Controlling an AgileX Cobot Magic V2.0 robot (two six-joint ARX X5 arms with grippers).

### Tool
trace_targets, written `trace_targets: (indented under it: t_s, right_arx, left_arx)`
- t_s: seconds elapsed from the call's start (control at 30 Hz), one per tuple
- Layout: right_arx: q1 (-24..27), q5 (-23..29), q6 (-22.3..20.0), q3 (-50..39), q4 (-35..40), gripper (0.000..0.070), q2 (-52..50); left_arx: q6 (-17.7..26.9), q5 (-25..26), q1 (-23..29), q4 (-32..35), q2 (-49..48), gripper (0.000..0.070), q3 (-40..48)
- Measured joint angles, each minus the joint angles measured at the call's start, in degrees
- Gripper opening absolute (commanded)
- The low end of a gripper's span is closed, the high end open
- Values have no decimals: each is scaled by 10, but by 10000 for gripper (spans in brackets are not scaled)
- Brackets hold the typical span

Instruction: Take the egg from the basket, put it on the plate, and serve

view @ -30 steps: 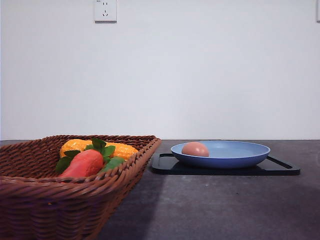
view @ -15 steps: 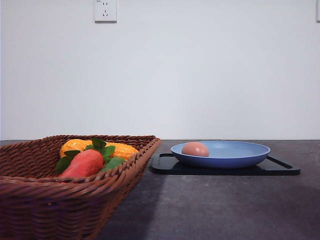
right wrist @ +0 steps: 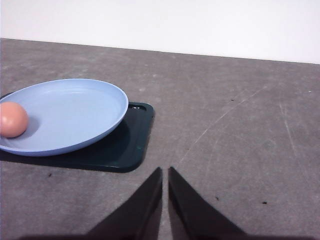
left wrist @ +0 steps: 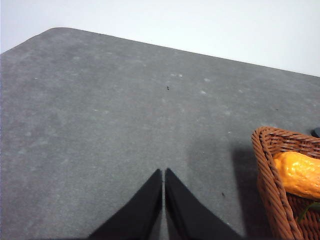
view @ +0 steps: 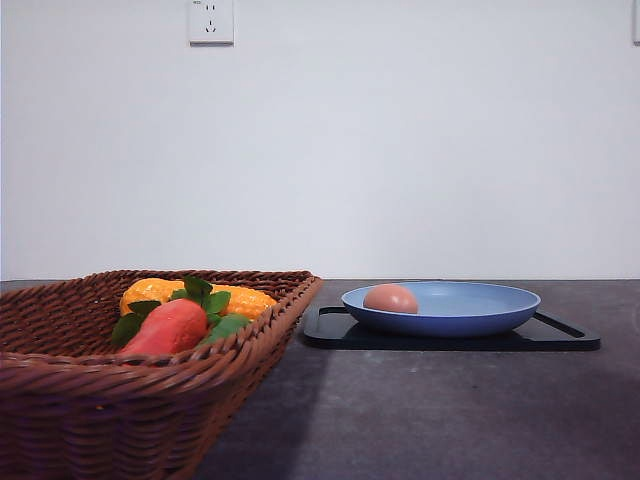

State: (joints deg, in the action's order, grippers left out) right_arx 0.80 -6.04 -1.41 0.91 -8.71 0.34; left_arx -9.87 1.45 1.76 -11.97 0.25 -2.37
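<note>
The brownish-pink egg (view: 390,298) lies in the left part of the light blue plate (view: 470,310), which rests on a flat black tray (view: 560,338). The right wrist view shows the egg (right wrist: 12,119) on the plate (right wrist: 75,112) too. The brown wicker basket (view: 120,400) stands at the front left and its corner (left wrist: 280,175) appears in the left wrist view. My left gripper (left wrist: 163,174) is shut over bare table, apart from the basket. My right gripper (right wrist: 165,171) is shut over bare table, a little off the tray's corner.
In the basket lie a red-orange leafy vegetable (view: 168,326) and an orange-yellow corn (view: 200,295). The dark grey table (view: 430,420) runs back to a white wall with a socket (view: 211,21). The tray (right wrist: 125,145) reaches past the plate's edge.
</note>
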Motion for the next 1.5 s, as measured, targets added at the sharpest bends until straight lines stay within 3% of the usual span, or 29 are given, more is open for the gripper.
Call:
trace_targets:
  t_s: [1.5]
  right_arx:
    - [0, 0, 1, 0, 0, 0, 0]
  left_arx:
    - [0, 0, 0, 0, 0, 0, 0]
